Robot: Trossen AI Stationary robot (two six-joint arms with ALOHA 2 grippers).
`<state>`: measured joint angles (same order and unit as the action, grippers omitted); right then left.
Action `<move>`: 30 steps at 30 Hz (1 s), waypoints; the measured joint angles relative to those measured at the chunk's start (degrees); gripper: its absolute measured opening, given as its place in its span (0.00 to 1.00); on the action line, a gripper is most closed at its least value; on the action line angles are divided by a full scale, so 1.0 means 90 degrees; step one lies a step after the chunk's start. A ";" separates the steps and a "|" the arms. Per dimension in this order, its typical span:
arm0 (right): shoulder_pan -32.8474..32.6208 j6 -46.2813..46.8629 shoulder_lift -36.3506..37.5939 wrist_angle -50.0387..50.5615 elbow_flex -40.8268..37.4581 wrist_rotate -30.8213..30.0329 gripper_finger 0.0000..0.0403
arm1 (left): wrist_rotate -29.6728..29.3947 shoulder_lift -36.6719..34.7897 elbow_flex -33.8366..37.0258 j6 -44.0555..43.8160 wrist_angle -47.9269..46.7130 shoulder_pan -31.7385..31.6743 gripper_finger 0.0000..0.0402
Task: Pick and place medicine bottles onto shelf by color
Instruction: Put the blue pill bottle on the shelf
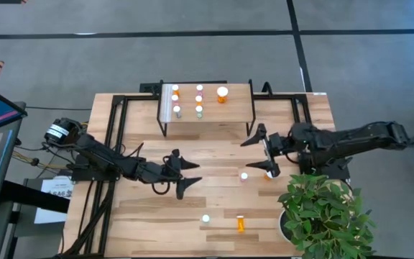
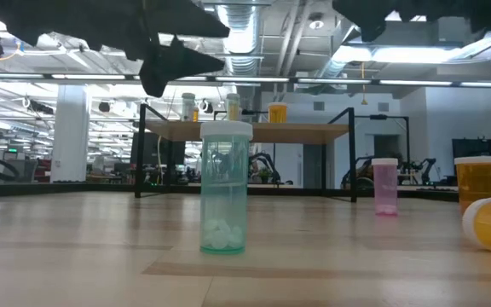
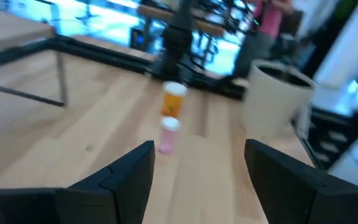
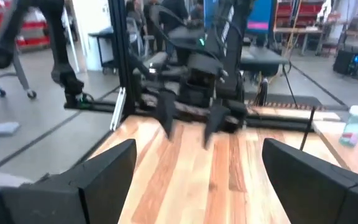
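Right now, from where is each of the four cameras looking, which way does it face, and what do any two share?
High view: overhead, straight down; both arms, shelf.
Low view: tabletop level, facing the shelf; arms overhead.
Left wrist view: past the open left gripper toward the pink bottle.
Right wrist view: past the open right gripper toward the left gripper.
Shared: the pink bottle also shows low.

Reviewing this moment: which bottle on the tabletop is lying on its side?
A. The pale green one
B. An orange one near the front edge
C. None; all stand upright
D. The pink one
B: the orange bottle lies flat near the table's front edge, while the pale green bottle and the pink bottle stand upright.
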<state>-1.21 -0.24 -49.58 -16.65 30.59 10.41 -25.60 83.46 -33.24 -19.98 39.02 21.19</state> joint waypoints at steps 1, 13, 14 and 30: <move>0.0000 0.0026 -0.0043 0.0006 0.0000 0.0000 0.92 | 0.0023 0.0000 -0.0097 0.0046 -0.0201 0.0096 0.59; 0.0002 0.0625 -0.0344 0.0300 0.0010 0.0000 0.91 | -0.1127 0.0053 -0.1243 -0.0289 -0.2689 0.1752 0.59; 0.0003 0.0622 -0.0308 0.0322 0.0010 0.0000 0.91 | -0.1274 0.0114 -0.1210 -0.0472 -0.2651 0.1870 0.59; -0.0683 0.0208 0.0665 0.0113 0.0013 0.0027 0.91 | -0.1687 0.3530 -0.1743 -0.1390 -0.0598 0.2412 0.59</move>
<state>-7.36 1.63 -43.59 -15.63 30.70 10.66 -40.79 115.23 -48.93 -32.49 33.64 42.91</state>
